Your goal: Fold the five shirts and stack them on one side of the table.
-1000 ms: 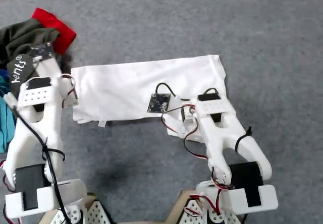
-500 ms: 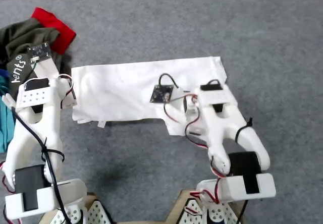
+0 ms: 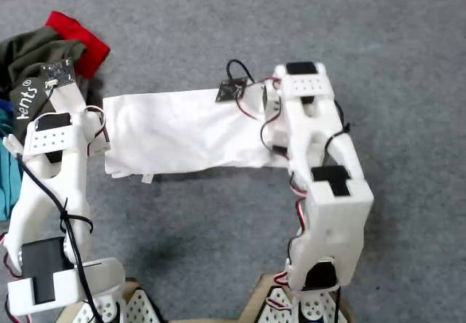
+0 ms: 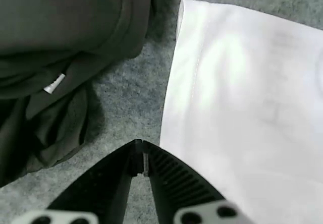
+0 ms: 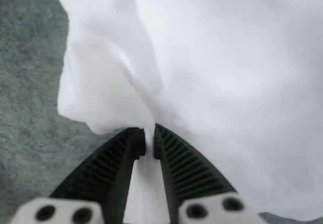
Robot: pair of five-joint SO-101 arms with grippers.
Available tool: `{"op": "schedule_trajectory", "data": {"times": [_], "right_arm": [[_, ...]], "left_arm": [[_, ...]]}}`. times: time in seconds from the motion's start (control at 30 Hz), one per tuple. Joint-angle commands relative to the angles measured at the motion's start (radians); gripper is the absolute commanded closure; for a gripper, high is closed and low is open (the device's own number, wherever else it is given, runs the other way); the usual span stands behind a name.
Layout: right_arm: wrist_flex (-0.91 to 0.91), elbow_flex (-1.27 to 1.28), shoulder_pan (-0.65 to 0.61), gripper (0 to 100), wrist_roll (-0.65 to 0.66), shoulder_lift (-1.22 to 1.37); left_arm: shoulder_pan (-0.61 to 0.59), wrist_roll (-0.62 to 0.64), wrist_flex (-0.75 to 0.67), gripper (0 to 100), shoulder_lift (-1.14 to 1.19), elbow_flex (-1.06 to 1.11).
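Pinching shirt's (image 3: 175, 130) right end in right gripper (image 5: 149, 133), long axis running toward left gripper (image 4: 140, 151), pressed together empty, near table's (image 3: 408, 61) left edge.

One clear print only: a short line of white letters on a black patch (image 3: 26, 97) in the clothes pile (image 3: 36, 54), upper left of the high view. The letters are tilted and partly covered, so not read out. In the left wrist view, a small white sewn tag (image 4: 52, 84) sits on the dark shirt (image 4: 60, 12), left middle of the frame, with nothing legible on it. The small circuit board (image 3: 231, 90), top centre of the high view, has no legible marking.
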Motion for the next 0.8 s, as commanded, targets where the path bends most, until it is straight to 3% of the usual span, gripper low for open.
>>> {"op": "schedule_trajectory", "data": {"times": [0.0, 0.27, 0.37, 0.53, 0.77], "right_arm": [[0.034, -0.177, -0.003, 98.4, 0.043, 0.054], [0.038, -0.306, -0.037, 95.6, 0.048, 0.159], [0.029, -0.326, -0.052, 87.7, 0.035, 0.17], [-0.104, -0.377, -0.049, 72.9, -0.14, 0.179], [0.018, -0.522, -0.031, 81.8, -0.215, 0.174]], "left_arm": [[0.002, -0.012, -0.014, 97, -0.034, -0.008], [0.071, -0.012, -0.014, 97, -0.035, -0.005], [0.093, -0.012, -0.014, 97, -0.034, -0.005], [0.097, -0.012, -0.014, 97, -0.034, -0.005], [0.09, -0.012, -0.008, 97, -0.035, -0.004]]}}
